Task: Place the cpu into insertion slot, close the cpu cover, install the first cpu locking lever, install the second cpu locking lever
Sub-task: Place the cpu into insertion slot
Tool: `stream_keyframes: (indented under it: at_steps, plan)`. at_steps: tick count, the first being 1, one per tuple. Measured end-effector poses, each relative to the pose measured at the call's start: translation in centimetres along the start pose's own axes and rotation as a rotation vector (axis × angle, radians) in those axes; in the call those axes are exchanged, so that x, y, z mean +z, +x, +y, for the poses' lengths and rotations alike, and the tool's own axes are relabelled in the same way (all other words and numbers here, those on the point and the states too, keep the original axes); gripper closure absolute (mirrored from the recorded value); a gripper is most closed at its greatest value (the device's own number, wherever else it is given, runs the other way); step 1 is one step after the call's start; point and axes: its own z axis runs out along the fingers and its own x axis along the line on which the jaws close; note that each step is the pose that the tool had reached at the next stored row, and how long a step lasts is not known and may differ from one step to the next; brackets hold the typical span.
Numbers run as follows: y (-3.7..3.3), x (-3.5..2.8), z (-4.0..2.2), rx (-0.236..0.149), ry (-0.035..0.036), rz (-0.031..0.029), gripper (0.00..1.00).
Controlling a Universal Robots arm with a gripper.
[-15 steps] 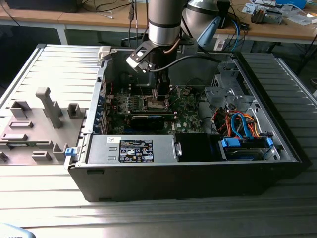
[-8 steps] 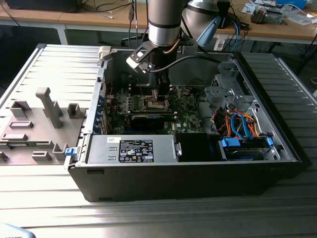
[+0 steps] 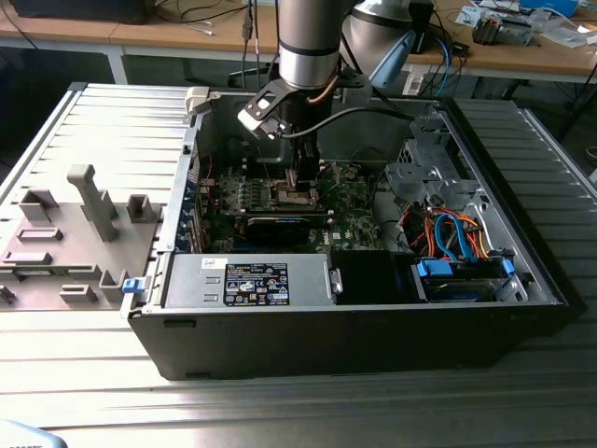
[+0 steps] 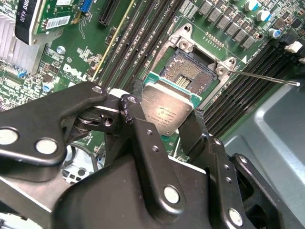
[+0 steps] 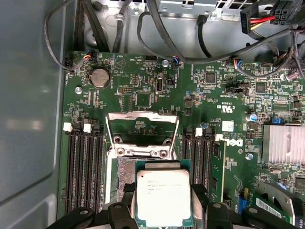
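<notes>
1. Gripping the cpu (image 4: 167, 107) by two opposite edges, the gripper (image 4: 167, 113) is closed just to chip width. Its black fingers (image 4: 136, 102) stay clear of the metal top and the underside. I judge an edge hold is used to keep the contact face untouched.
2. In both wrist views the cpu (image 5: 164, 198) is held flat, metal top facing away from the board. It sits over the near part of the insertion slot (image 4: 188, 71) and is not seated. Part of the dark socket floor shows past the chip. I cannot tell whether any edge touches the rim.
3. The cpu cover (image 5: 143, 116) is swung up on its hinge on the slot's far side, with green board visible through its window. That leaves the socket open to receive the chip.
4. A thin wire locking lever (image 4: 267, 78) juts out away from the socket, unlatched, which fits the raised cover.
5. Long black memory slots (image 5: 81, 167) flank the socket on both sides.
6. In the exterior view the computer case (image 3: 326, 345) lies on its side with the open face up. The arm reaches down from above to the motherboard (image 3: 359, 201).
</notes>
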Motion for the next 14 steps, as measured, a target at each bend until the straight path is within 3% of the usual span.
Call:
stream_keyframes:
  at_steps: [9,11,12,14]
  plan:
    - [0.08,0.07,-0.07,0.0,0.0,0.0007,0.45]
    - [0.08,0.08,-0.09,0.0,-0.0007,0.0087,0.45]
    - [0.08,0.08,-0.09,0.0,-0.0009,0.0159,0.45]
    - [0.08,0.07,-0.09,0.001,-0.0021,0.0357,0.45]
